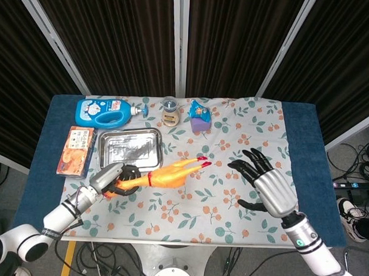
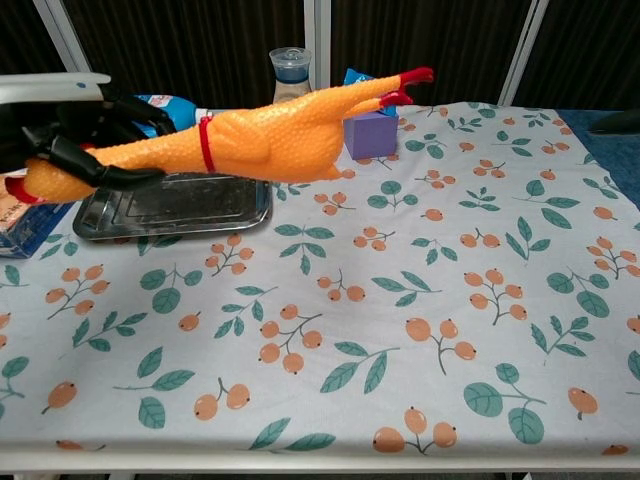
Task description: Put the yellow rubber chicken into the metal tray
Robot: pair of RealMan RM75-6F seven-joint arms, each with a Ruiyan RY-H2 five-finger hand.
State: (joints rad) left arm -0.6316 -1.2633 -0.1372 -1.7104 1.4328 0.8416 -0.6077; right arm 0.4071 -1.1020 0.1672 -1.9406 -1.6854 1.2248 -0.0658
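Over on the far left, an orange printed box (image 1: 75,150) lies flat on the blue edge of the table (image 1: 303,136), and behind it a blue detergent bottle (image 1: 103,112) rests on its side, nozzle pointing right. Just beside the box sits the metal tray (image 1: 131,149), empty, with its shiny floor catching the light. In front of the tray, the left hand (image 1: 113,180) has its dark fingers wrapped around the neck end of the yellow rubber chicken (image 1: 165,173). The chicken is up off the cloth, as the chest view makes plain, stretched out nearly level with its red feet (image 2: 405,85) lifted toward the right. From above, its body hangs over the floral tablecloth (image 1: 233,146) just off the tray's near right corner, not inside the tray. Along the back edge stands a brown-labelled seasoning bottle (image 1: 169,111), upright, and next to it a purple block (image 1: 199,123) with a small blue packet (image 1: 199,108) resting on top. Further right, the right hand (image 1: 263,183) hovers over the cloth with its fingers fanned wide apart and nothing in its grasp, well apart from the chicken.
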